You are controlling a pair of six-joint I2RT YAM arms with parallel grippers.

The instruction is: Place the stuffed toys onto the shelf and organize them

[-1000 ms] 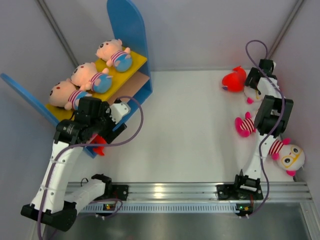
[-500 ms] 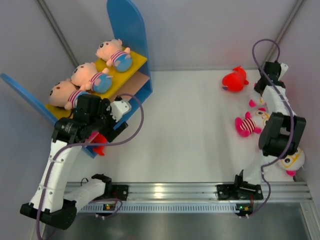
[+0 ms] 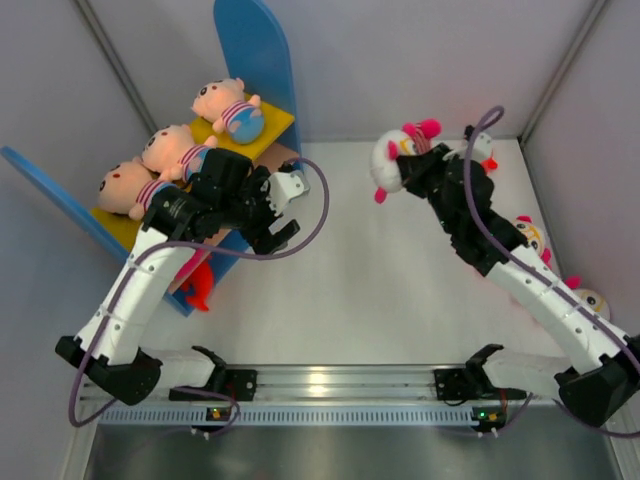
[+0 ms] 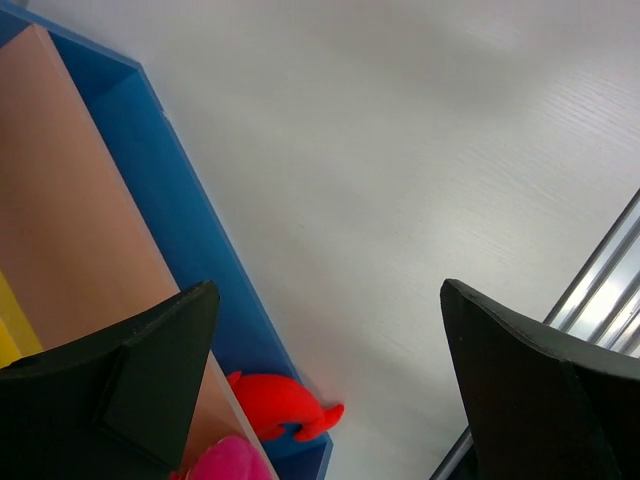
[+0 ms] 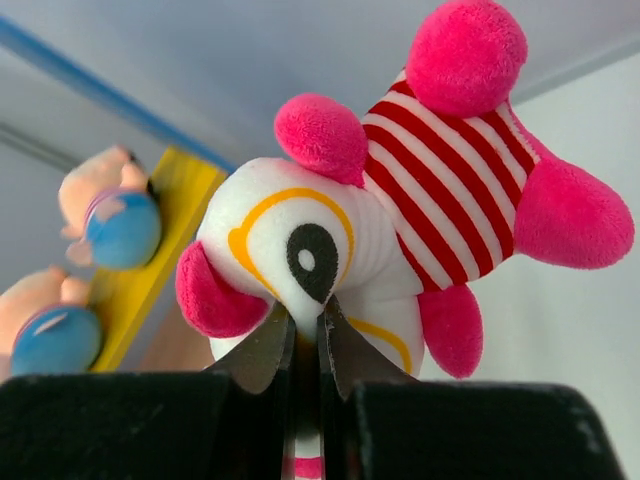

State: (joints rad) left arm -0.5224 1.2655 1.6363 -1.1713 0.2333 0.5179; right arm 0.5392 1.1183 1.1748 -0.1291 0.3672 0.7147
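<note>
The right claw was clamped on the face of a white-faced plush doll with yellow glasses, a red-striped shirt and pink feet, held above the far side of the white desk. The left claw gaped wide with nothing in it, just beside the three-tier shelf with blue round-topped side panels. Three peach-faced plush dolls in striped shirts and blue pants lay in a row on its yellow upper board. A red plush sat at the near end of the blue bottom board.
</note>
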